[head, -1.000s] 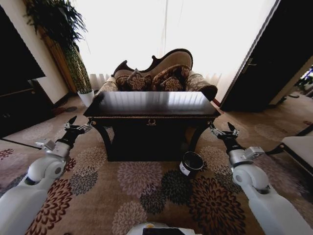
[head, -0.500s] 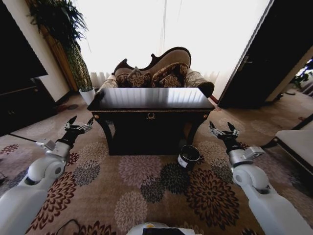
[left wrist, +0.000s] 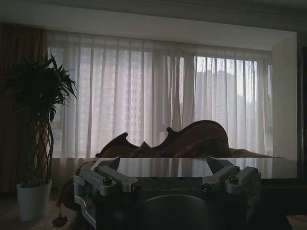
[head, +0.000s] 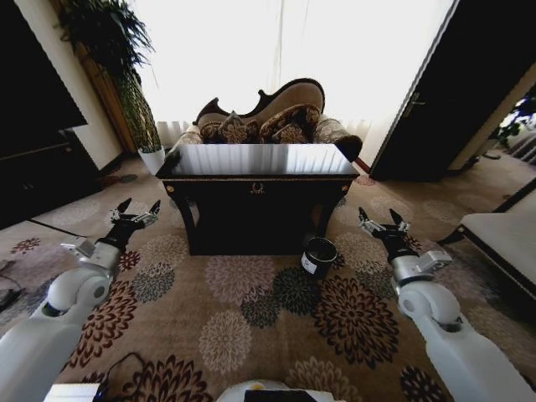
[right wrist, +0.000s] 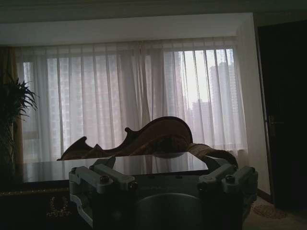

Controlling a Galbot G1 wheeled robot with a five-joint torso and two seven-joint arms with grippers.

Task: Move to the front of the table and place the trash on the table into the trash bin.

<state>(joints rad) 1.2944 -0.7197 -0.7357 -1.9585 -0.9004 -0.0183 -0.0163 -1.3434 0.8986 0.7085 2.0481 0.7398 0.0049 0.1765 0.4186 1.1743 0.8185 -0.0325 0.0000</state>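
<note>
Nearest, the left hand (head: 134,210) and right hand (head: 378,220) hang open and empty above the floral brown carpet (head: 251,318). Between them, farther off, the small black cylindrical trash bin (head: 318,255) stands on the carpet, just before the glossy dark wooden worktop (head: 258,159). Behind it sits a patterned brown sofa (head: 272,117).

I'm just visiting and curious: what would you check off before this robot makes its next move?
1. Table ahead, facing the robot: ok.
2. Robot at the table's front: not ok, carpet lies between.
3. Bin upright on the floor by the table's right leg: ok.
4. Left tool open, holding nothing: ok.
5. Right tool open, holding nothing: ok.
6. Trash on the tabletop: not ok, the top is bare.
</note>
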